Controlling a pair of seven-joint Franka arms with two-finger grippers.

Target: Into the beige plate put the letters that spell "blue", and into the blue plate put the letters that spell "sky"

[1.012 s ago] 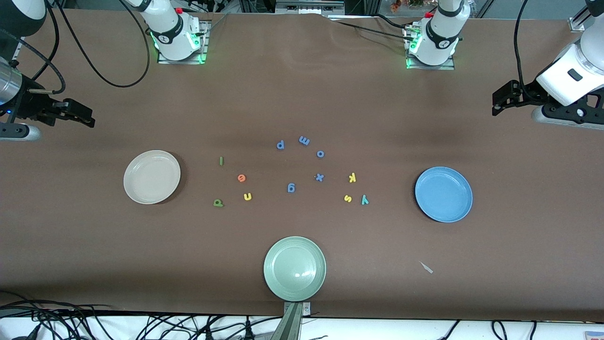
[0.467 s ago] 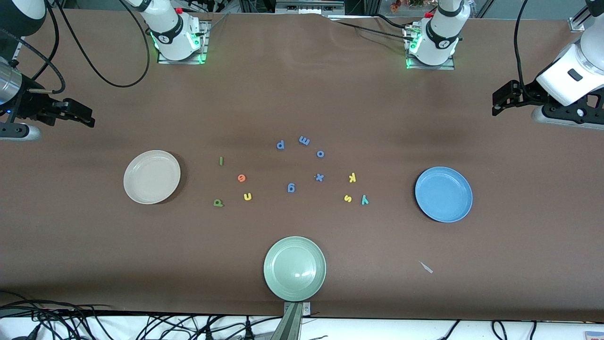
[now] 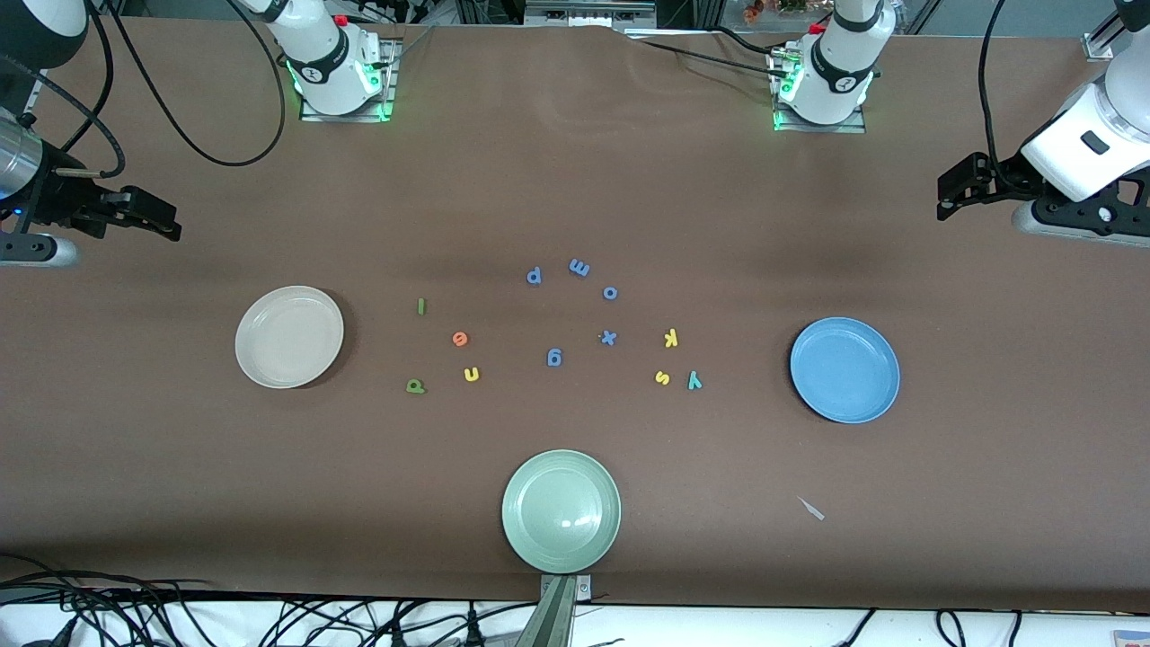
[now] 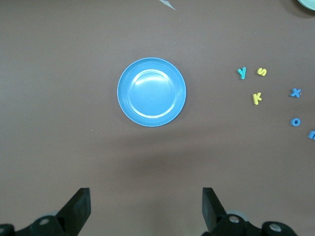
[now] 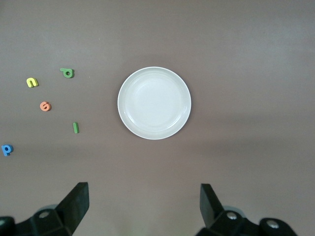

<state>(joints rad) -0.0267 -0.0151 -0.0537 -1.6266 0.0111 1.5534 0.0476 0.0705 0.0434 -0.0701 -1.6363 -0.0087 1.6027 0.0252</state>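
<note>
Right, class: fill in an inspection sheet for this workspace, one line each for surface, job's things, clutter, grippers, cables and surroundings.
Surface: brown table, flat.
Job's things: beige plate and blue plate hold nothing. Green p, green l, yellow u, orange e lie nearer the beige plate; yellow s, yellow k, teal y nearer the blue plate.
Clutter: blue letters mid-table; pale green plate; small scrap.
Grippers: left gripper open over the table near the blue plate; right gripper open near the beige plate; both hold nothing.
Cables: black cables by the bases and the table's near edge.
Surroundings: white robot arms and equipment at the table's far edge.
</note>
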